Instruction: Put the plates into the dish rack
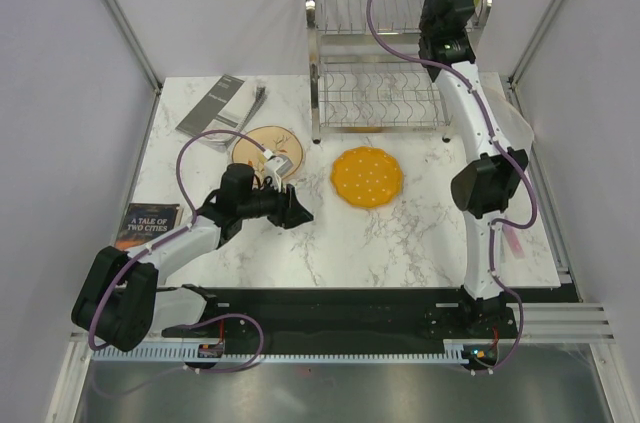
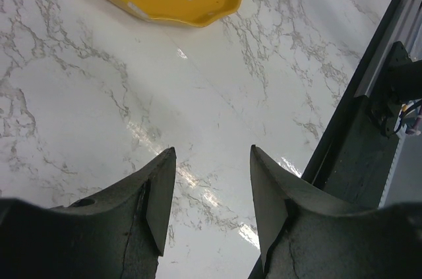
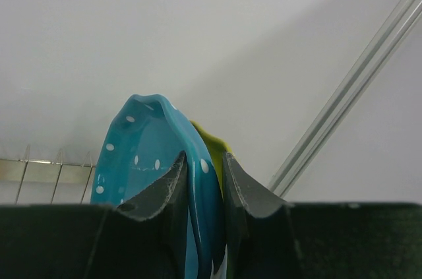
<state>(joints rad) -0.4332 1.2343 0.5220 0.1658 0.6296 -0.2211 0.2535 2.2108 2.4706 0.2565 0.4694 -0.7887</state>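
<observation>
Teal scalloped plate (image 3: 142, 160) with white dots sits clamped between right fingers (image 3: 161, 196); left fingers (image 2: 132, 216) apart.

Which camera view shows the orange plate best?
The top external view: the whole orange plate lies flat on the table. The left wrist view shows only one edge; the right wrist view shows none.

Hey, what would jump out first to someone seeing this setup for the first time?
The right gripper, high at the top right corner of the steel dish rack, clamps a teal dotted plate on edge, with a lime green plate showing just behind it. On the marble table in front of the rack lies a bright orange plate, and the left gripper hangs open and empty nearby.
</observation>
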